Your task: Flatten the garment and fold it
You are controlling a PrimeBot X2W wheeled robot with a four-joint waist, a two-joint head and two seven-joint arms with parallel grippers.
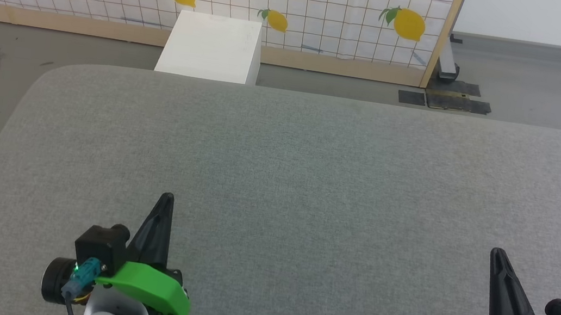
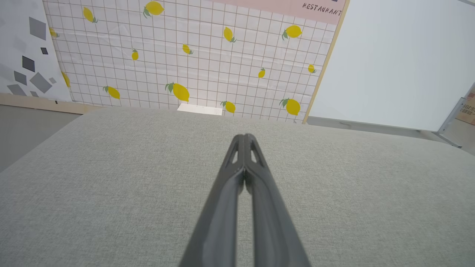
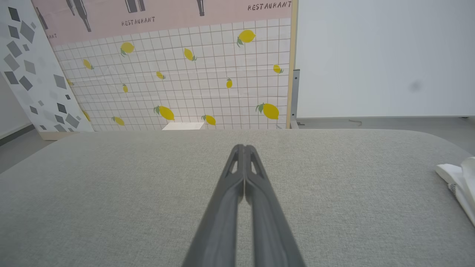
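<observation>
A broad grey fabric tabletop [image 1: 284, 169] lies flat and open from its near side to its rounded far edge. The left gripper [image 1: 166, 197] and right gripper [image 1: 496, 253], each with fingers pressed together, sit low and well apart, with open surface between them. Past the far edge stands a white box [image 1: 210, 49], and behind it a lemon-patterned panel [image 1: 306, 13]. In the right wrist view, a white garment [image 3: 462, 181] lies bunched at the table's right side.

Closed right hand [image 3: 244, 148], garment [image 3: 463, 180] at right edge
</observation>
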